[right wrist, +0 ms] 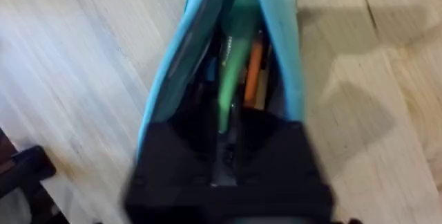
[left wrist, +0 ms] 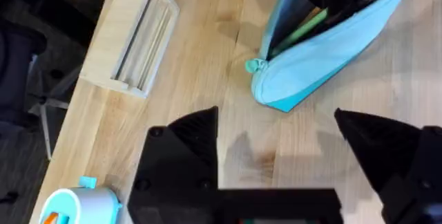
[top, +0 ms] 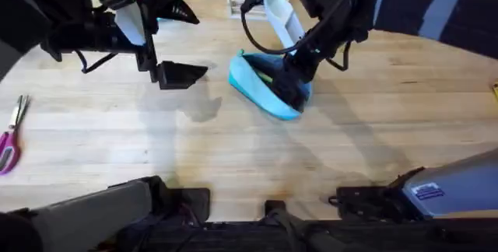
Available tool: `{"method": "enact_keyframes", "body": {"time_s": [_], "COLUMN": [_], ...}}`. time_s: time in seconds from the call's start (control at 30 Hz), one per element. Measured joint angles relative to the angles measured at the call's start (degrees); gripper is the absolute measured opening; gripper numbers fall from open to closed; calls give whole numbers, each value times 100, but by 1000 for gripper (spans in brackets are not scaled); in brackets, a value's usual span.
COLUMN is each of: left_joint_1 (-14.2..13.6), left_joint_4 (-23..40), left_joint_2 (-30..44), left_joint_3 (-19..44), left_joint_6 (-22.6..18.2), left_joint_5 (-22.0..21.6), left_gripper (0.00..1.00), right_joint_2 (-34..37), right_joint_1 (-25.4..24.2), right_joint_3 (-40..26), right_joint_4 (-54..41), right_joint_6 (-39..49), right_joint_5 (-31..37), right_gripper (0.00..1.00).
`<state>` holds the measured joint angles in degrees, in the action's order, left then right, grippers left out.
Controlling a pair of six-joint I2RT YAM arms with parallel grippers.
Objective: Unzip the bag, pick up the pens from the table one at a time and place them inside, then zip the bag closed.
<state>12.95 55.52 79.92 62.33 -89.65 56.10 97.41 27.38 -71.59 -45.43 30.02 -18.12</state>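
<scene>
Your tabletop point(top: 233, 143) carries the bag point(top: 250, 85) at upper centre of the overhead view, unzipped, with the green pen point(right wrist: 231, 79) already inside. Your right hand point(top: 289, 89) is plunged in, grip impossible to tell; your left hand point(top: 167, 71) hangs wide and empty. Zipping remains, I judge.

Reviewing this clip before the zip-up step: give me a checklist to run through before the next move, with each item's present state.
1. Bag unzipped: ok, mouth gapes.
2. Green pen inside bag: ok.
3. Black pen inside: cannot tell, interior dark.
4. Right gripper clear of the bag: not ok, its fingers reach into the opening.
5. Left gripper free: ok, open, holding nothing.
6. Zipper pull reachable: ok, exposed at the bag's end.
</scene>
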Motion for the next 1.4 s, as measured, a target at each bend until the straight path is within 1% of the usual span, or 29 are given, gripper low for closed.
{"method": "enact_keyframes", "body": {"time_s": [0.17,0.2,0.23,0.4,0.5,0.7,0.77,0.87,0.97,1.13,1.2,1.27,1.4], "left_joint_1": [0,0,0,0,0,0,0,0,0,0,1,4,7], "left_joint_4": [0,0,0,0,0,-8,-55,-263,-411,-459,-534,-592,-605], "left_joint_2": [0,0,0,0,0,2,0,43,263,948,1202,1473,1932], "left_joint_3": [0,0,0,0,0,0,0,0,0,0,0,0,0], "left_joint_6": [0,0,0,0,0,0,0,-2,-5,-16,-17,-18,-15], "left_joint_5": [0,0,0,0,0,0,-1,0,0,83,202,418,828], "left_gripper": [993,993,993,993,993,993,993,993,993,992,992,992,990], "right_joint_2": [0,0,-2,-47,-190,-528,-591,-612,-627,-627,-617,-571,-265], "right_joint_1": [11,14,22,26,26,26,24,13,-12,-28,-28,-28,-28], "right_joint_3": [0,0,0,-71,-256,-951,-1207,-1625,-1798,-1816,-1816,-1818,-1818], "right_joint_4": [-9,-19,-24,-170,-375,-799,-880,-800,-528,-424,-390,-313,44], "right_joint_6": [6,9,-3,-22,-24,-66,-174,-571,-1084,-1820,-1992,-2117,-2478], "right_joint_5": [-19,-22,-25,-39,-36,-36,-36,-40,-42,-40,-42,-40,-42], "right_gripper": [844,953,986,996,996,996,996,996,997,997,997,997,997]}}
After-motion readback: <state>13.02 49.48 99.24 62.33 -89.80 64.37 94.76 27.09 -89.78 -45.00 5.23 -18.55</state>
